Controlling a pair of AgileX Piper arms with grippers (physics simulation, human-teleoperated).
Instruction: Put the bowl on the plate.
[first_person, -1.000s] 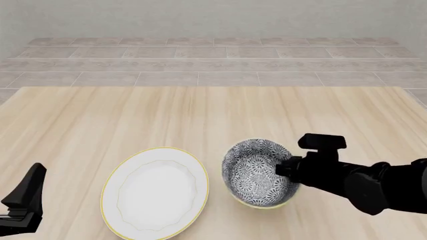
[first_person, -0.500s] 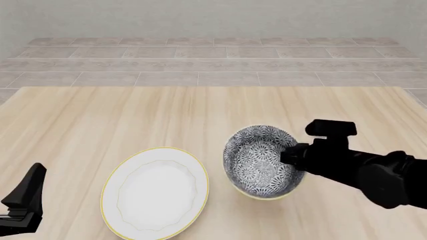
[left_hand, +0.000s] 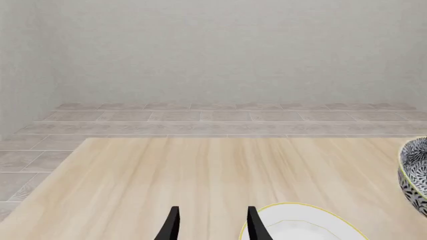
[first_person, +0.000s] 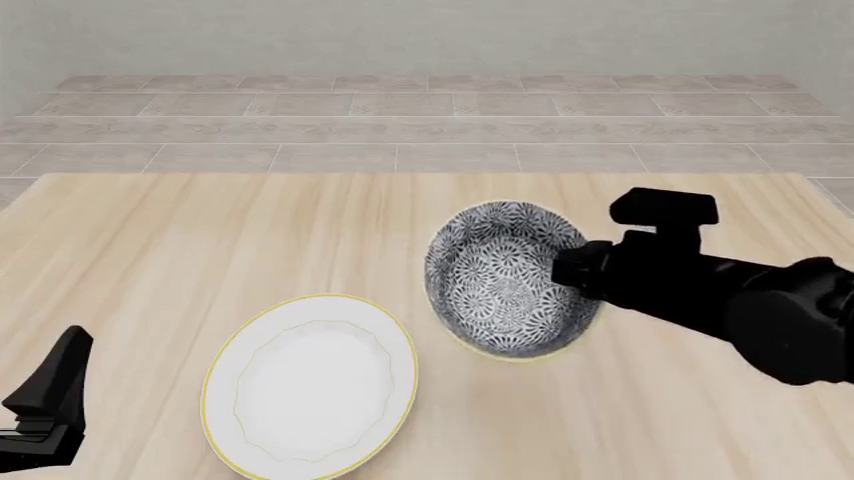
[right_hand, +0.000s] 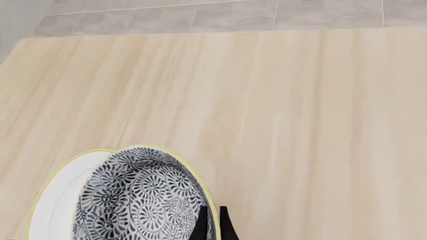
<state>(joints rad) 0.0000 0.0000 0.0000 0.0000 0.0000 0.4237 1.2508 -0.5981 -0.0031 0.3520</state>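
Observation:
The bowl (first_person: 501, 285), dark grey-and-white floral with a yellowish rim, hangs tilted above the table, just right of and beyond the plate (first_person: 310, 385). My right gripper (first_person: 571, 268) is shut on the bowl's right rim. In the right wrist view its fingertips (right_hand: 212, 226) pinch the rim of the bowl (right_hand: 137, 200), and the plate (right_hand: 55, 205) shows behind the bowl. The white, yellow-rimmed plate lies flat at the front of the table. My left gripper (first_person: 51, 395) rests at the front left corner; in the left wrist view the gripper (left_hand: 213, 227) is open and holds nothing, beside the plate (left_hand: 300, 227).
The light wooden table (first_person: 267, 230) ends at a far edge, with a grey tiled floor (first_person: 427, 120) and wall beyond it. In the left wrist view the bowl (left_hand: 417, 172) shows at the frame's edge.
My right gripper has lifted the bowl and carried it away from the front edge and slightly to the left. The plate and left arm have not moved.

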